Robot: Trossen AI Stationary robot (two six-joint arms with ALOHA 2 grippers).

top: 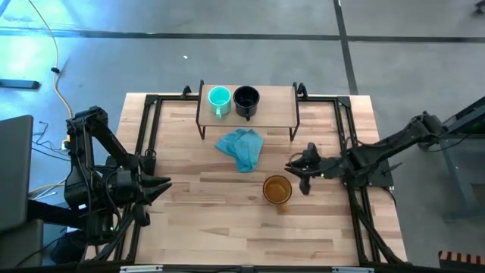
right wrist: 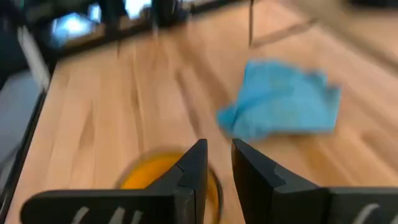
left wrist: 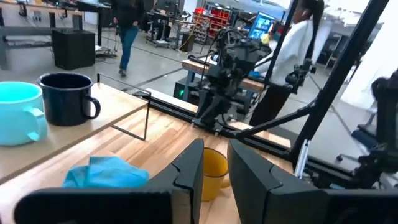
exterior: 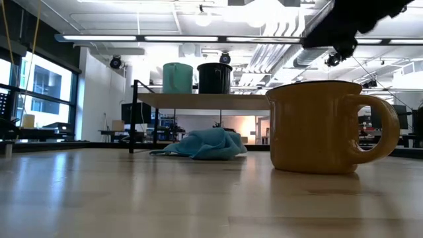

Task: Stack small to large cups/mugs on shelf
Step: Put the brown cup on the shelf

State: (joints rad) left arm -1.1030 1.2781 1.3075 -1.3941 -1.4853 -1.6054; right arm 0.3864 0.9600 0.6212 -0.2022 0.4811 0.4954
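The amber-yellow mug (top: 277, 189) stands upright on the tabletop, its handle (exterior: 383, 129) toward the table's front edge. The teal mug (top: 219, 98) and the black mug (top: 246, 99) stand side by side on the left half of the shelf (top: 276, 102). My right gripper (top: 297, 171) hovers above the amber mug's (right wrist: 158, 174) right side, clear of it, with its fingers nearly together. My left gripper (left wrist: 216, 168) waits at the table's left edge (top: 163, 183), its fingers also nearly together. The amber mug (left wrist: 214, 171) shows beyond them.
A crumpled blue-teal cloth (top: 241, 149) lies on the table just in front of the shelf, between the shelf and the amber mug. The right half of the shelf board is bare. Black frame rails (top: 348, 144) run along both table sides. People stand in the room behind.
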